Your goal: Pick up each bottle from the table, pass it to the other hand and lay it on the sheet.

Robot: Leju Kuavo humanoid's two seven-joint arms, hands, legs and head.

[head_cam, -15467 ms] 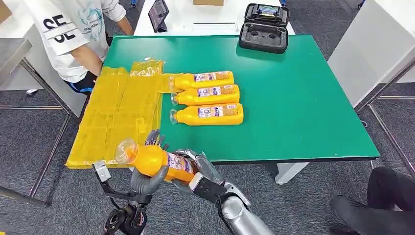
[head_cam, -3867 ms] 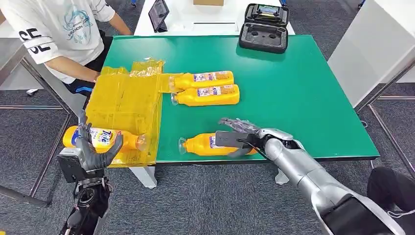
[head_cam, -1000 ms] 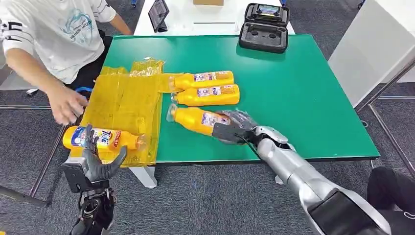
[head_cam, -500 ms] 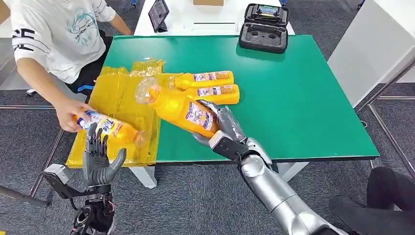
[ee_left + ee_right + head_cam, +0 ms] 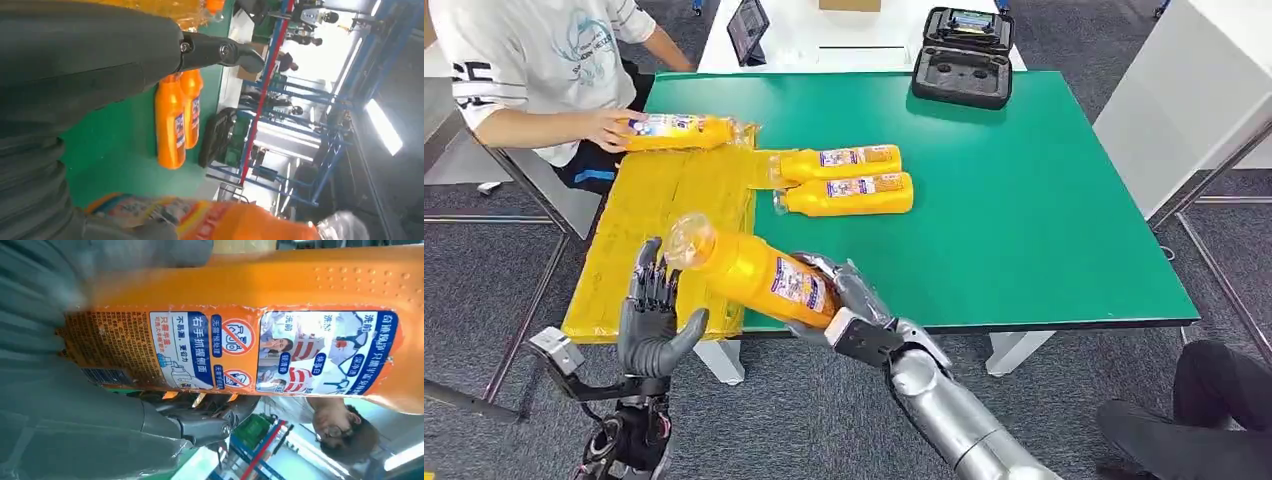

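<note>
R hand (image 5: 839, 300) gripped a bottle (image 5: 749, 270) by its base, off the table's (image 5: 1024, 200) front edge, cap toward L hand (image 5: 656, 320). L hand was open, fingers spread, just beside the cap. Two bottles (image 5: 844, 180) lay on the table; person's hand (image 5: 609, 128) held another over the sheet (image 5: 654, 220).

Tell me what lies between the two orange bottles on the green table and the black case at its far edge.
Nothing: the head view shows bare green table between the two orange bottles and the black case.

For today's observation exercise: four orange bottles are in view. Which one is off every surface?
The bottle gripped by the right robot hand, held tilted above the table's near edge. Two lie on the green table; a person holds the fourth on the yellow sheet.
</note>
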